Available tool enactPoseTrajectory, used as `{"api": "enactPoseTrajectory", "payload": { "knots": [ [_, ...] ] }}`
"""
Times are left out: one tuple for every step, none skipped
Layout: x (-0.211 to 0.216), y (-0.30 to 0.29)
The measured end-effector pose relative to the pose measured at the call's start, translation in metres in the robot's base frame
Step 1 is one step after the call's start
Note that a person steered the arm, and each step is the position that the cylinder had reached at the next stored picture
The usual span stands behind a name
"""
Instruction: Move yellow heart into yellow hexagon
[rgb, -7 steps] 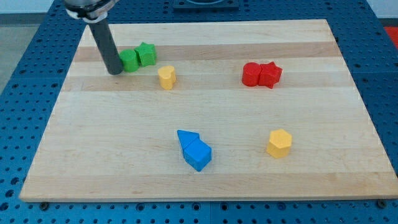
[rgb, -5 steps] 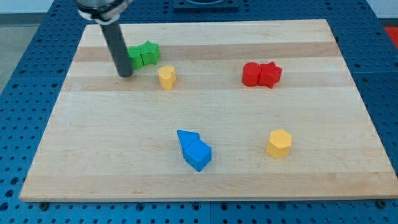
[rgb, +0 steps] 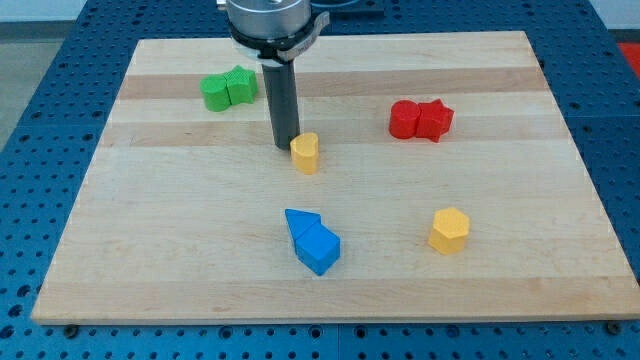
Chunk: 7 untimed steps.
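The yellow heart (rgb: 305, 153) sits near the middle of the wooden board (rgb: 150, 240). My tip (rgb: 286, 146) touches its upper left side. The yellow hexagon (rgb: 449, 230) lies toward the view's lower right, well apart from the heart. The dark rod rises from the tip toward the view's top.
Two green blocks (rgb: 227, 89) sit together at the upper left. Two red blocks (rgb: 420, 119) sit together at the upper right. Two blue blocks (rgb: 313, 241) touch each other below the heart, between it and the view's bottom.
My tip has moved right and down from beside the green blocks to the yellow heart. The heart has slid right and down with it.
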<state>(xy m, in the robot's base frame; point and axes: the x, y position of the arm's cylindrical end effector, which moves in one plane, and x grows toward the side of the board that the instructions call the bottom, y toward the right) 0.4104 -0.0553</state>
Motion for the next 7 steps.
{"api": "enactPoseTrajectory", "payload": {
  "knots": [
    [0.003, 0.029],
    [0.012, 0.052],
    [0.026, 0.053],
    [0.039, 0.053],
    [0.053, 0.054],
    [0.072, 0.054],
    [0.088, 0.054]
  ]
}}
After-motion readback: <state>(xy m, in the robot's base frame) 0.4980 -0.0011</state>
